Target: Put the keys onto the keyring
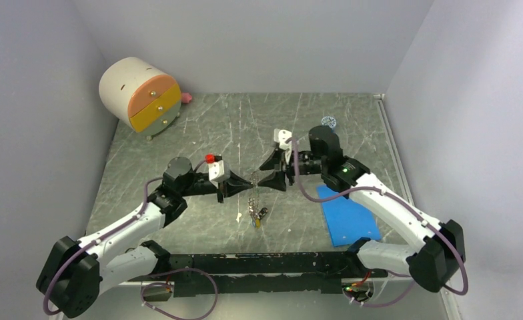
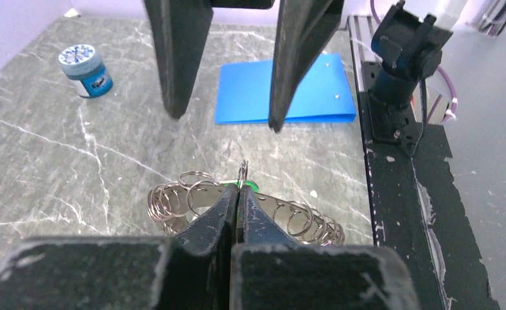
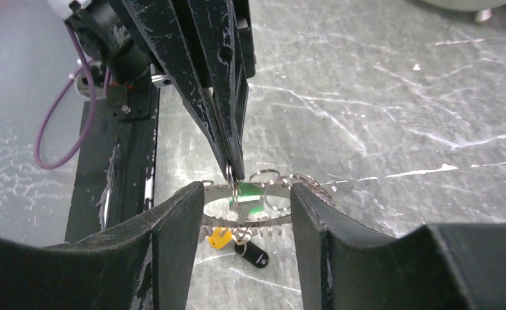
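Observation:
My left gripper [image 1: 252, 180] [image 2: 237, 194] is shut on a small split ring [image 2: 242, 170] and holds it above the table. The keyring [image 2: 173, 201] [image 3: 224, 189], a silvery hoop carrying several small split rings, hangs from that ring, below the jaws in the top view [image 1: 253, 207]. A green key [image 3: 253, 201] lies within the hoop. A yellow key [image 3: 219, 237] and a black key [image 3: 253, 254] dangle under it. My right gripper [image 1: 267, 172] [image 3: 246, 194] is open, both fingers short of the hoop, touching nothing that I can see. Its fingers [image 2: 176, 58] face my left jaws.
A flat blue pad [image 1: 347, 217] [image 2: 286, 84] lies right of centre. A small blue jar [image 1: 329, 121] [image 2: 86, 70] stands at the back right. A round drawer box [image 1: 141, 93] stands at the back left. A black rail [image 1: 259, 263] runs along the near edge.

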You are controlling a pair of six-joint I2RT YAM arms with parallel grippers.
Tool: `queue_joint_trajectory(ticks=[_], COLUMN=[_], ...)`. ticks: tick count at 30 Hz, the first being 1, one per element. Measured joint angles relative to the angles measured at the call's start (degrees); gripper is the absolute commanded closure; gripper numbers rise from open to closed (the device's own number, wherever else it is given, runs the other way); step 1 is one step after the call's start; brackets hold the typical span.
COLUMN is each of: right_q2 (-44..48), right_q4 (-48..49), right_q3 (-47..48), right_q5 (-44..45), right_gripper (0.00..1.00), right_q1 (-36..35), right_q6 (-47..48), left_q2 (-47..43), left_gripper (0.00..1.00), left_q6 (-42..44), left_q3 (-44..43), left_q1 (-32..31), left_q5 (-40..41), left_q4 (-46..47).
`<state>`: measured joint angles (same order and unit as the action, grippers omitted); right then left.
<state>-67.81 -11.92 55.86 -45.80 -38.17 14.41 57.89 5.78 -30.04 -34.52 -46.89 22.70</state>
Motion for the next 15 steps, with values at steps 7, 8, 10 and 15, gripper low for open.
queue_joint_trajectory(ticks=[7,8,10,15], right_q2=[5.22,5.4,5.46,5.11], right_q4=[13.49,14.88,17.97,23.74], right_q3=[-6.29,-6.51,-6.64,-6.67], right_q5=[-6.4,-7.26,-9.07,-11.82], right_gripper=[0.6,0.62,0.65,0.72], right_q1=[3.69,3.69,3.69,3.02], right_q6=[-6.93,-7.58,-9.29,-12.35], left_q2=[0.02,0.02,0.09,0.96], left_gripper=[0.97,0.97,0.97,0.97], left_q6=[-14.43,-16.02,-19.21,-24.52], left_q3=[5.18,5.49,5.92,6.03], left_q1=[3.72,4.09,4.83,5.46], left_q5=[-2.84,-3.06,-3.85,-5.09], left_q4=[21.77,24.39,29.83,39.21])
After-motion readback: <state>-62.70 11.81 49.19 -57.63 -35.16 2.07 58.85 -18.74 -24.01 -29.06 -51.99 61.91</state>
